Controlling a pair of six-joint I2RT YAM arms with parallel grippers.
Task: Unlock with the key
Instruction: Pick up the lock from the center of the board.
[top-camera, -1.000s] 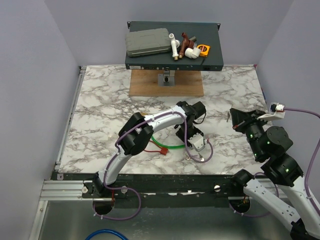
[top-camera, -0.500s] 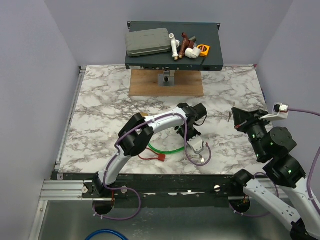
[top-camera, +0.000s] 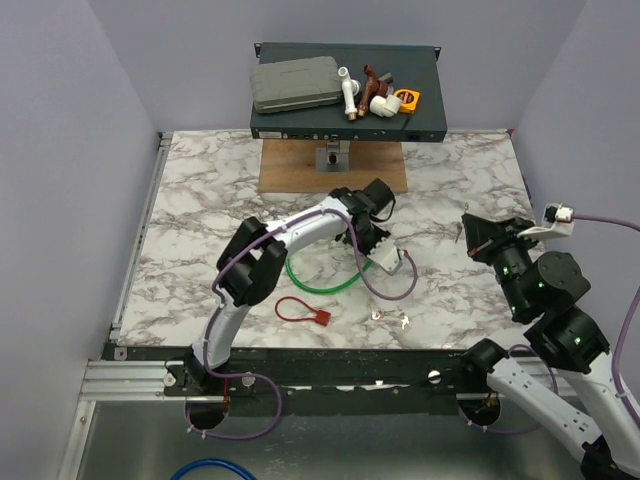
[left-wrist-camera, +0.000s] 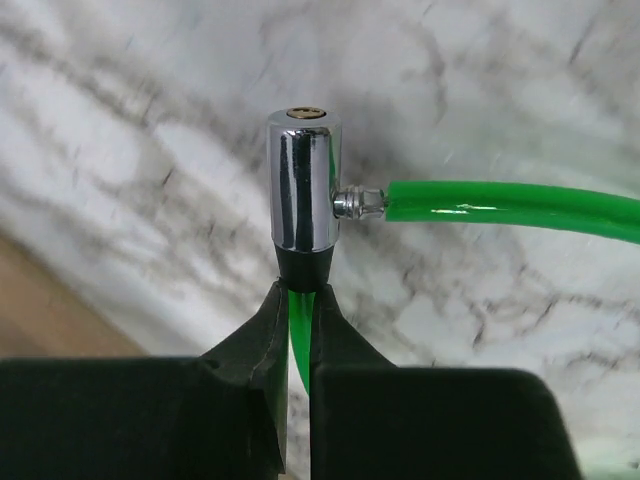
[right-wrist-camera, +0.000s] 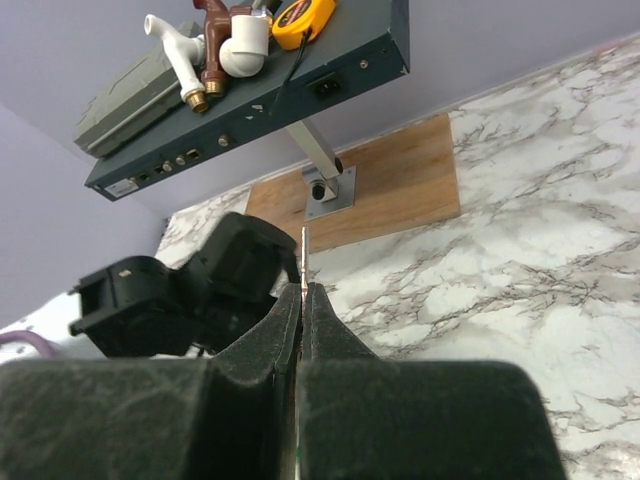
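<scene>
Along the near edge of the marble table (top-camera: 200, 220), just past the dark frame (top-camera: 330, 358), lie a red loop (top-camera: 298, 310) and a few small metal pieces (top-camera: 390, 318), slightly apart; I cannot tell what the pieces are. Just beyond them the green cable (top-camera: 320, 284) curves across the middle of the table. The left gripper (left-wrist-camera: 297, 300) is clamped on the black base of the chrome lock cylinder (left-wrist-camera: 303, 180), with the cable leaving the cylinder's side. To the right, well apart with open marble between, the right gripper (right-wrist-camera: 302, 295) pinches the key (right-wrist-camera: 303, 250), a thin blade standing out past its tips. Bare marble runs left to the metal rail (top-camera: 140, 240) at that edge. Farther off sits a wooden board (top-camera: 290, 178), and over it a dark shelf unit (top-camera: 425, 75) holding a grey case (top-camera: 293, 83), pipe fittings (top-camera: 365, 95) and a tape measure (top-camera: 408, 98).
</scene>
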